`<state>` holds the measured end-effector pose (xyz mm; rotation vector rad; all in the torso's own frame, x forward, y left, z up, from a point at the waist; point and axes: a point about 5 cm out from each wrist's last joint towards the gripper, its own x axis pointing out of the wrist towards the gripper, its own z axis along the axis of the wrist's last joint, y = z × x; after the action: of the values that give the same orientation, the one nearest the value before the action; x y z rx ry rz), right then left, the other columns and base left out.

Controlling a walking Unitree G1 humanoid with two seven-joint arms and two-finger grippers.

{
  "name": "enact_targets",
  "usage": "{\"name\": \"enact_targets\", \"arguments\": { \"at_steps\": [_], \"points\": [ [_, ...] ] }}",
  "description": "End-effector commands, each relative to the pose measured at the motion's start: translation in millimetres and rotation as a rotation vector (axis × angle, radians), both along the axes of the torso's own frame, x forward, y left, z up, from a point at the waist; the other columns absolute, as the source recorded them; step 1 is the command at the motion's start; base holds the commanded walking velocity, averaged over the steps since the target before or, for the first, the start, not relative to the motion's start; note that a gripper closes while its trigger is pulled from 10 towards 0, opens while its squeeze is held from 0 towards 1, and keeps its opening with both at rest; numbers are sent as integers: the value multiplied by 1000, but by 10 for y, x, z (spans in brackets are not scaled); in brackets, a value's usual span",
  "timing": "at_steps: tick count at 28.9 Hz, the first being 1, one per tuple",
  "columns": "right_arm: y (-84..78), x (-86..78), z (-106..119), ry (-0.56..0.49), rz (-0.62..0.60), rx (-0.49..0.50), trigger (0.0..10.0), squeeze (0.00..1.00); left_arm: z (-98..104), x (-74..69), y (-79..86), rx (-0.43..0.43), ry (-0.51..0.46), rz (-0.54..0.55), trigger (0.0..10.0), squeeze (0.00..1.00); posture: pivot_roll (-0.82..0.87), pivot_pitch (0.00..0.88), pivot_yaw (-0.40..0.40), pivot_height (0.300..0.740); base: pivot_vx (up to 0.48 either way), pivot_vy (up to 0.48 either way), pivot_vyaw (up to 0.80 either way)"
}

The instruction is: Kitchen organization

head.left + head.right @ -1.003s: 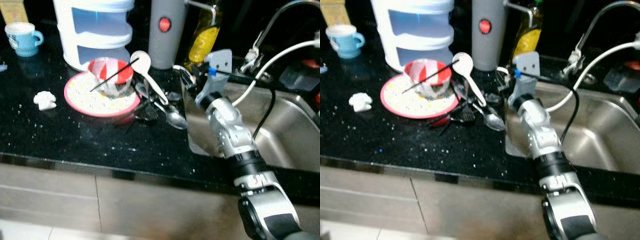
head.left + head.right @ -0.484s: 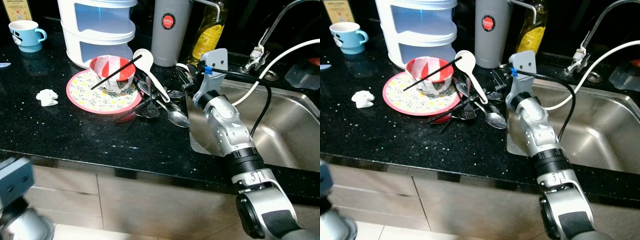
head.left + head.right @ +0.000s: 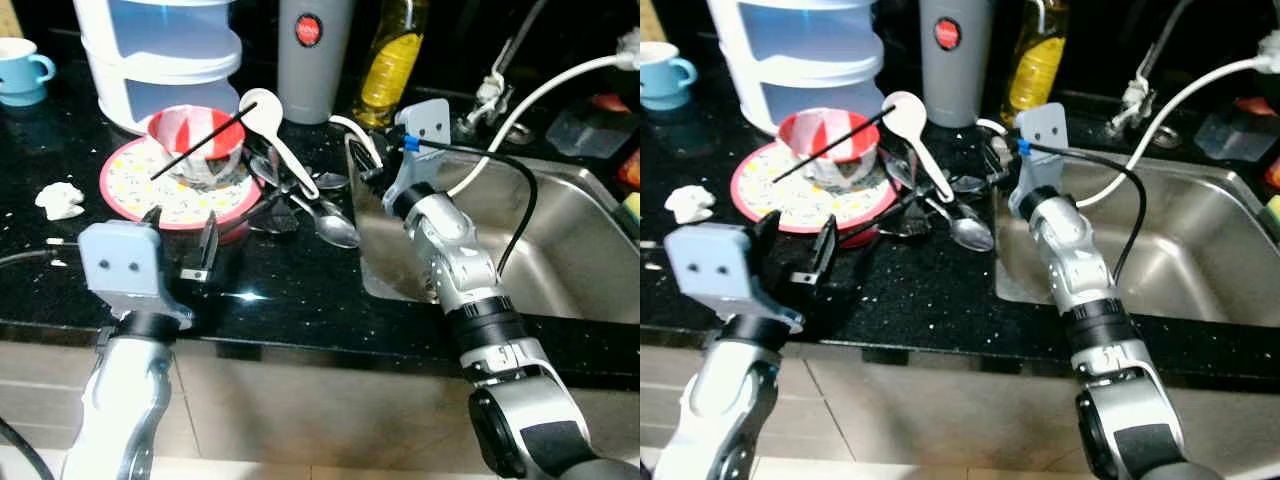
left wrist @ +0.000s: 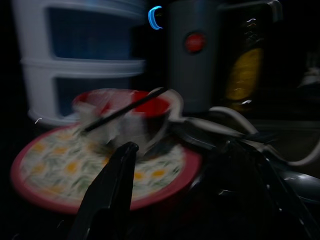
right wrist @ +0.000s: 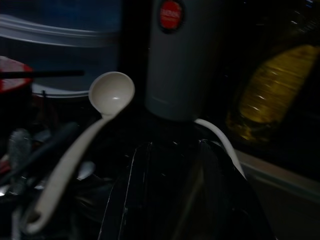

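Left gripper (image 3: 180, 250) hovers low over the black counter (image 3: 300, 290), fingers spread wide and empty, just at the 5 o'clock edge of the pink plate (image 3: 130, 190). On the plate sits a red and white bowl (image 3: 195, 150) with a black chopstick (image 3: 195, 145) leaning across its rim. At 3 o'clock of the plate lies a loose heap of spoons (image 3: 320, 215), a fork and a white ladle (image 3: 275, 140), partly overlapping. Right gripper (image 5: 170, 200) moves above the sink (image 3: 560, 250) corner, 3 o'clock of the heap, near the grey flask (image 3: 312, 55); whether its fingers are apart, I cannot tell. Risk, judged: if the left gripper goes forward it may catch the plate rim and tip the bowl, sending the chopstick rolling. A grasp into the tangled heap could drag neighbouring pieces off the counter edge or into the sink. The oil bottle (image 3: 390, 60) stands close behind and could be knocked.
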<state>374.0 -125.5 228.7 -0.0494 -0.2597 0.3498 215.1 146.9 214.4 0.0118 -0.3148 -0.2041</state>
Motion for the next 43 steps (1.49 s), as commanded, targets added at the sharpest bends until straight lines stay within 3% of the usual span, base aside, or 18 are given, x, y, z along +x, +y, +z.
{"name": "enact_targets", "arguments": {
  "at_steps": [1, 5, 7, 8, 9, 10, 13, 14, 16, 17, 18, 20, 22, 25, 30, 37, 40, 43],
  "points": [
    [-101, -10, -21, 9, -35, 10, 10000, 0, 43, 3, -87, 38, 26, -57, 10000, 0, 130, 6, -87, 740, 0, 0, 0],
    [-100, -12, -35, 10, -41, 13, 10000, 0, -16, 128, -222, 114, 135, -45, 10000, 0, 135, 5, -73, 740, 0, 0, 0],
    [-97, -5, -41, 7, -51, 15, 10000, 0, -17, 329, -240, 129, 187, 41, 10000, 0, 139, 3, -62, 740, 0, 0, 0],
    [-104, 1, -44, 4, -63, 17, 10000, 0, 28, 438, -195, 94, 199, 92, 10000, 0, 135, 0, -46, 740, 0, 0, 0],
    [-104, 1, -44, 4, -63, 17, 10000, 0, 28, 438, -195, 94, 199, 92, 10000, 0, 135, 0, -46, 740, 0, 0, 0],
    [-159, 10, -19, -7, -93, 26, 10000, 0, 141, 601, -8, 53, 208, 133, 10000, 0, 131, 0, -36, 740, 0, 0, 0],
    [-209, 17, 7, -17, -112, 21, 10000, 0, 199, 683, 133, 76, 207, 166, 10000, 0, 132, 0, -33, 740, 0, 0, 0],
    [-266, 28, 40, -26, -131, 14, 10000, 0, 284, 769, 277, 92, 197, 186, 10000, 0, 127, 0, -29, 740, 0, 0, 0],
    [-266, 28, 40, -26, -131, 14, 10000, 0, 284, 769, 277, 92, 197, 186, 10000, 0, 127, 0, -29, 740, 0, 0, 0],
    [-315, 43, 83, -35, -145, 1, 10000, 0, 384, 864, 393, 114, 191, 204, 10000, 0, 119, 0, -27, 740, 0, 0, 0],
    [-346, 56, 142, -48, -152, -13, 10000, 0, 433, 985, 412, 155, 207, 182, 10000, 0, 114, 0, -25, 740, 0, 0, 0],
    [-359, 63, 179, -56, -154, -21, 10000, 0, 458, 1060, 400, 186, 227, 167, 10000, 0, 114, 0, -25, 740, 0, 0, 0],
    [-363, 68, 228, -68, -159, -22, 10000, 0, 454, 1165, 290, 265, 248, 106, 10000, 0, 100, 0, -11, 740, 0, 0, 0],
    [-354, 49, 220, -72, -168, -17, 10000, 0, 550, 1139, 174, 316, 203, 18, 10000, 0, 87, 1, 5, 740, 0, 0, 0],
    [-347, -1, 154, -64, -178, -10, 10000, 0, 699, 1037, 204, 328, 162, -2, 10000, 0, 69, 3, 22, 740, 0, 0, 0],
    [-368, -19, 126, -60, -190, -7, 10000, 0, 896, 993, 539, 349, 165, 81, 10000, 0, 80, 0, 32, 740, 0, 0, 0],
    [-360, 1, 124, -57, -193, 0, 10000, 0, 1076, 999, 890, 325, 225, 87, 10000, 0, 102, 0, 36, 740, 0, 0, 0],
    [-349, 2, 120, -57, -190, 3, 10000, 0, 1094, 1021, 1020, 301, 280, 98, 10000, 0, 113, 0, 34, 740, 0, 0, 0]
  ]
}}
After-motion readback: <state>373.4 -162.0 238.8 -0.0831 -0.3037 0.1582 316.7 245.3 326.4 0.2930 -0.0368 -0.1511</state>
